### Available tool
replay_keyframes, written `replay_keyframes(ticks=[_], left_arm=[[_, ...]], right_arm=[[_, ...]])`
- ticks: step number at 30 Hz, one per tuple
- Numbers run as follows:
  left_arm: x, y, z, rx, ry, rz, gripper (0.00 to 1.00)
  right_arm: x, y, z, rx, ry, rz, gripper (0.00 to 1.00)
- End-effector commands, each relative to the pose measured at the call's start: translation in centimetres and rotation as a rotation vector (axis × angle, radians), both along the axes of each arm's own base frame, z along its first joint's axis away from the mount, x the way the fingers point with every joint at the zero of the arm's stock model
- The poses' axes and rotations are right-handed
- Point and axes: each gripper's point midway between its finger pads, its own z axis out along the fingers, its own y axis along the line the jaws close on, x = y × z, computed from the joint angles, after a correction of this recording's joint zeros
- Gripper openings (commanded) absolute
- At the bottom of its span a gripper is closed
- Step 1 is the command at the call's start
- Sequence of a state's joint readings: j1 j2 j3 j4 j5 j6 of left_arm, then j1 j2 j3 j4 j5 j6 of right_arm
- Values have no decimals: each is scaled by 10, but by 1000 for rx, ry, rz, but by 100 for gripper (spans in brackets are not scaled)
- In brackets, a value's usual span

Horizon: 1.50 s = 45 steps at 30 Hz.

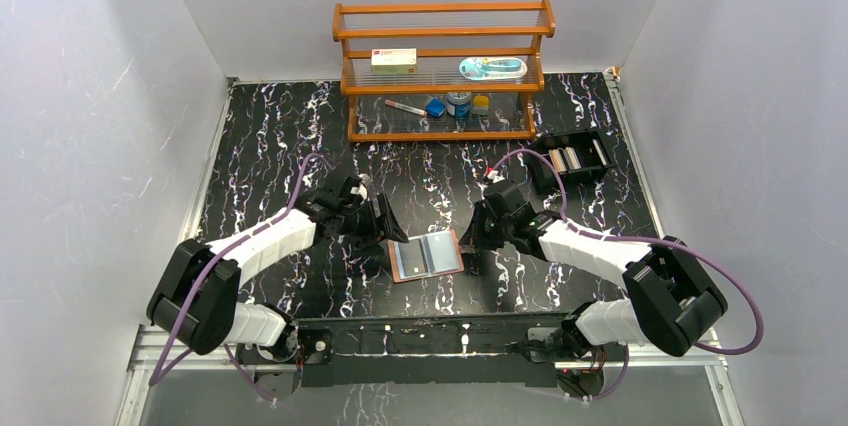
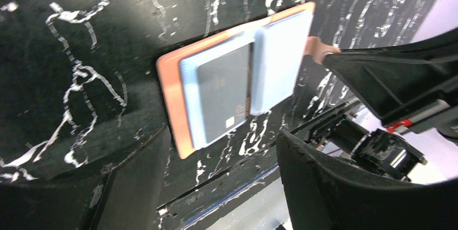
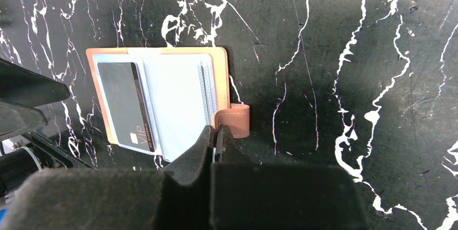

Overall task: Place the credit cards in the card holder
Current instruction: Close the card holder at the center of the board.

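Note:
The tan-pink card holder (image 1: 425,256) lies open on the black marbled table between both arms. A dark grey credit card (image 3: 125,106) marked VIP sits in its left bluish sleeve (image 2: 224,92). My right gripper (image 3: 216,132) is shut at the wallet's right edge, on the snap tab (image 3: 236,119). The tab shows pinched between its fingers. In the top view the right gripper (image 1: 468,243) touches the wallet's right side. My left gripper (image 2: 222,143) stands open just off the wallet's left side (image 1: 392,231), with nothing between its fingers.
A wooden shelf (image 1: 445,71) at the back holds a white box with a red label (image 1: 393,60) and small items. A black compartment tray (image 1: 572,159) with more cards stands at the right. The table's near edge (image 2: 243,192) runs close below the wallet.

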<state>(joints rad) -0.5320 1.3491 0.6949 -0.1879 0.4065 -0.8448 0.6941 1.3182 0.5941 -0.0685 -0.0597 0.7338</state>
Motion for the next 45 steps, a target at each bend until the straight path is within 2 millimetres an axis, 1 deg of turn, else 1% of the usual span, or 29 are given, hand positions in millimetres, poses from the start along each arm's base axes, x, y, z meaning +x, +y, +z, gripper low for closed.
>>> replay_keyframes(ticks=[1,6,10,14,19,24,27,30,34,37,43,45], left_arm=[[-20,20,-16,84,67,12,71],[-31,9,-22,-4,131,32,72],[-40,10,-28,-10,170,64,72],[-41,9,-37,-12,187,81,73],[-34,-7,-34,-81,139,69,73],[-26,-22,-21,-133,87,45,72],[-19,-30,-2,-180,38,22,71],[-19,-42,19,-234,9,-24,70],[-21,-55,36,-278,-37,-64,69],[-22,-63,43,-291,-60,-92,69],[-20,-69,44,-289,-87,-122,66],[-20,-72,45,-305,-88,-137,63]], right_arm=[[1,2,5,24,-23,-1,0],[2,3,6,32,-26,-5,0],[2,6,8,46,-25,-3,0],[1,5,5,45,-21,-6,0],[-1,7,4,59,-16,-10,0],[-2,11,4,67,-12,5,0],[-5,14,4,81,-15,25,0],[-9,18,2,92,-3,40,0],[-12,24,-1,117,19,44,0],[-12,28,0,129,20,48,0],[-14,35,4,152,12,58,0],[-15,40,8,173,2,73,0]])
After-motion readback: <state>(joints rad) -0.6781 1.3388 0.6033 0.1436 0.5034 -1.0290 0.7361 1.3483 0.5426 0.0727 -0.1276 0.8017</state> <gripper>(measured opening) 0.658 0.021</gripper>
